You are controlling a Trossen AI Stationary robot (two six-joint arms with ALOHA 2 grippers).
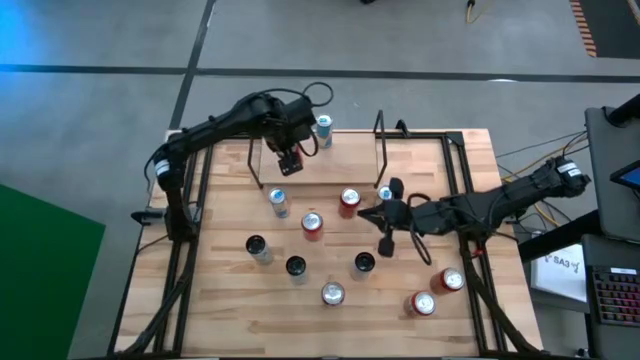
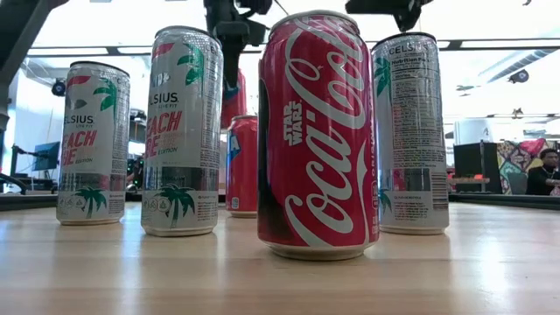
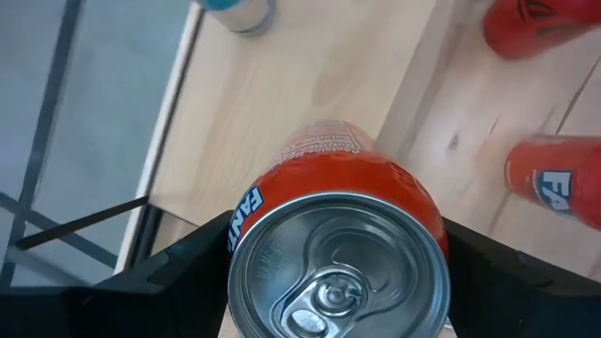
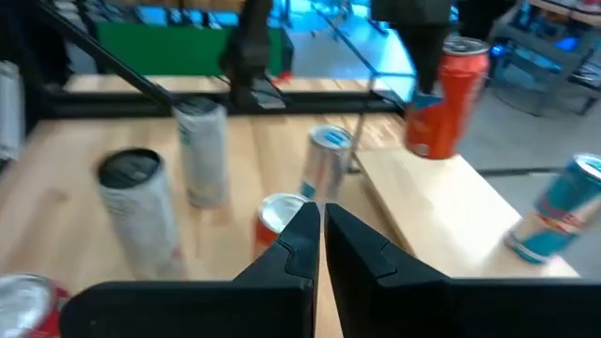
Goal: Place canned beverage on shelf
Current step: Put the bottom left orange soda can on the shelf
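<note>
My left gripper is shut on an orange canned beverage and hovers over the left end of the shelf. The shelf is a narrow rack of thin black rods with a light wooden floor. A blue can stands on the floor's far side. My right gripper is shut and empty, pointing toward the table's left above the loose cans near the shelf's right end. My left gripper pinches the orange can between its two fingers, on opposite sides of the wall just below the top rim. The fingers come from above, pointing steeply down. In the right wrist view the can hangs nearly upright above the shelf floor.
Several loose cans stand on the wooden table: red ones, silver ones and black-topped ones. More red cans are at the near right. A Coca-Cola can stands frontmost in the low view. Black side frames flank the table.
</note>
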